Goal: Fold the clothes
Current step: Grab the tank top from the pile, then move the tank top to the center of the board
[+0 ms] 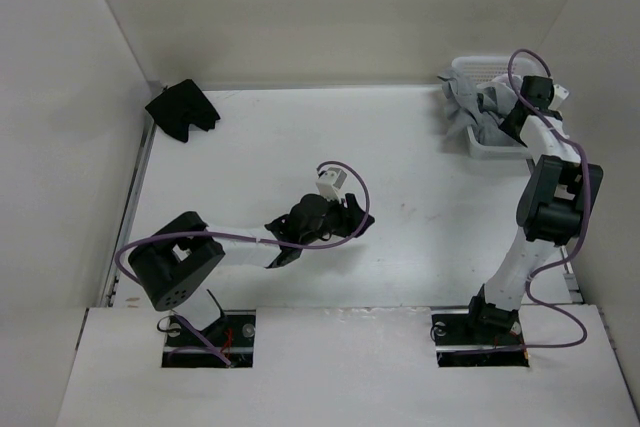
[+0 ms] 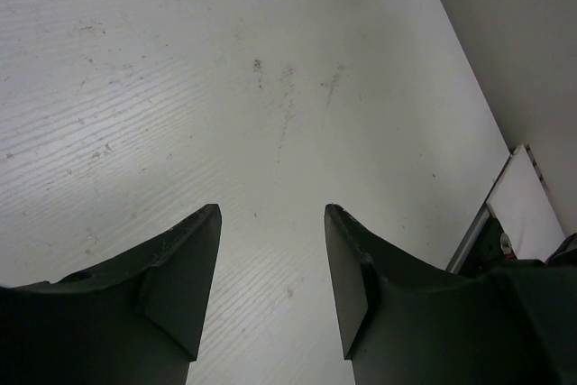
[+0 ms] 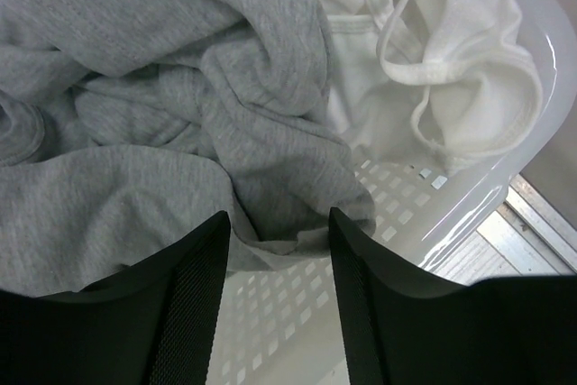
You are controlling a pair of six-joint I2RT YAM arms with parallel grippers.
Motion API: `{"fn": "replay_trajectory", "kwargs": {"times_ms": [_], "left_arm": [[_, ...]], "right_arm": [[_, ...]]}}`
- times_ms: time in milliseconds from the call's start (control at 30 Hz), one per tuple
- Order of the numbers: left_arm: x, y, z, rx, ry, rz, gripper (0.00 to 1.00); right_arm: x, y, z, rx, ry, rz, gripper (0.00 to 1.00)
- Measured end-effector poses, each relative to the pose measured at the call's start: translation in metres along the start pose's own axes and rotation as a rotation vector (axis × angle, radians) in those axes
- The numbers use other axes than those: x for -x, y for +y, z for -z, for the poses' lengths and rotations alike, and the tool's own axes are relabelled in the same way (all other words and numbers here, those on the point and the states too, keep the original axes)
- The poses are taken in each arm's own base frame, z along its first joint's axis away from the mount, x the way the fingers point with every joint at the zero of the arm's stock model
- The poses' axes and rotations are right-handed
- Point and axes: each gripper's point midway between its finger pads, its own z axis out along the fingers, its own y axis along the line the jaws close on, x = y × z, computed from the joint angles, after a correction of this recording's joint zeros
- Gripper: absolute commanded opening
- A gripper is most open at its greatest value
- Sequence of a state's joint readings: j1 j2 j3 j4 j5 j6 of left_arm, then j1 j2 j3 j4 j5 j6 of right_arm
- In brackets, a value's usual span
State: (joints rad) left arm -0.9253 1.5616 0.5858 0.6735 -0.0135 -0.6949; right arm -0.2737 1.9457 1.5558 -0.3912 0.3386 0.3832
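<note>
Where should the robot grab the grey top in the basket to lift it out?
Pinch the loose, raised edge of the grey top near the basket's side, coming in at a slant from above with the open right gripper. That edge stands up between the fingers, so it is probably easy to close on. Keep clear of the white garment beside it.

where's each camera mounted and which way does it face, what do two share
top external: above and behind the robot, looking down on the white table; shows the left arm over mid-table and the right arm stretched to the white basket.
left wrist: on the left arm, facing down at bare table; its open left pincer shows.
right wrist: on the right arm, facing down into the basket at the grey tank top and white laundry; its open right pincer shows.
shared: top external and right wrist both show the basket.
</note>
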Motion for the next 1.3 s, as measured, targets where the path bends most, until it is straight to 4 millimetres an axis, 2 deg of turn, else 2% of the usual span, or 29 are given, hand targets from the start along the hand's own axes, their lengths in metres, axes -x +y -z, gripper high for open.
{"fn": "replay_trajectory", "kwargs": {"times_ms": [100,167,233,333,433,500,533,567,600,667,700,733,767,800,900,1000,1067,1167,1233,1300], "left_arm": [[0.0,0.0,0.0,-0.001,-0.002,0.001,0.48],[0.0,0.0,0.0,-0.001,-0.002,0.002,0.48],[0.0,0.0,0.0,-0.002,-0.002,0.002,0.48],[0.0,0.0,0.0,-0.002,-0.002,0.003,0.47],[0.0,0.0,0.0,-0.002,-0.001,0.005,0.47],[0.0,-0.001,0.0,-0.003,-0.001,0.007,0.47],[0.0,-0.001,0.0,-0.003,-0.001,0.008,0.46],[0.0,-0.001,0.0,-0.003,0.0,0.009,0.46],[0.001,0.0,0.0,-0.001,-0.002,0.01,0.46],[0.001,0.003,0.0,0.007,-0.003,0.015,0.46],[0.003,0.007,0.001,0.014,-0.01,0.021,0.46],[0.004,0.016,0.004,0.035,-0.018,0.03,0.46],[0.008,0.032,0.009,0.075,-0.034,0.049,0.46],[0.009,0.034,0.01,0.081,-0.038,0.052,0.46],[0.031,0.061,0.026,0.152,-0.112,0.098,0.46],[0.064,0.074,0.045,0.182,-0.22,0.137,0.46],[0.088,0.079,0.061,0.191,-0.303,0.165,0.46],[0.117,0.086,0.083,0.201,-0.405,0.201,0.46],[0.13,0.091,0.097,0.21,-0.451,0.22,0.46],[0.138,0.097,0.111,0.226,-0.486,0.236,0.44]], "right_arm": [[-0.002,0.001,0.0,0.005,0.01,-0.001,0.19],[-0.003,0.002,0.0,0.01,0.012,-0.01,0.05],[-0.003,0.003,0.001,0.014,0.013,-0.02,0.01],[-0.001,0.005,0.006,0.032,-0.005,-0.057,0.0],[0.01,0.007,0.037,0.089,-0.058,-0.126,0.0],[0.042,0.014,0.077,0.165,-0.152,-0.194,0.0],[0.071,0.023,0.112,0.239,-0.243,-0.244,0.0],[0.085,0.028,0.131,0.278,-0.288,-0.265,0.0],[0.107,0.037,0.171,0.36,-0.369,-0.301,0.0],[0.135,0.057,0.25,0.519,-0.487,-0.338,0.0],[0.145,0.074,0.303,0.636,-0.544,-0.347,0.0],[0.148,0.079,0.325,0.686,-0.564,-0.352,0.0],[0.151,0.098,0.393,0.845,-0.607,-0.355,0.0],[0.152,0.099,0.4,0.862,-0.614,-0.356,0.0],[0.147,0.119,0.517,1.152,-0.657,-0.349,0.0],[0.138,0.119,0.593,1.347,-0.677,-0.339,0.0],[0.13,0.118,0.628,1.439,-0.684,-0.325,0.0],[0.117,0.126,0.649,1.504,-0.669,-0.295,0.01],[0.105,0.141,0.646,1.515,-0.65,-0.27,0.01],[0.081,0.167,0.624,1.498,-0.606,-0.23,0.01]]}}
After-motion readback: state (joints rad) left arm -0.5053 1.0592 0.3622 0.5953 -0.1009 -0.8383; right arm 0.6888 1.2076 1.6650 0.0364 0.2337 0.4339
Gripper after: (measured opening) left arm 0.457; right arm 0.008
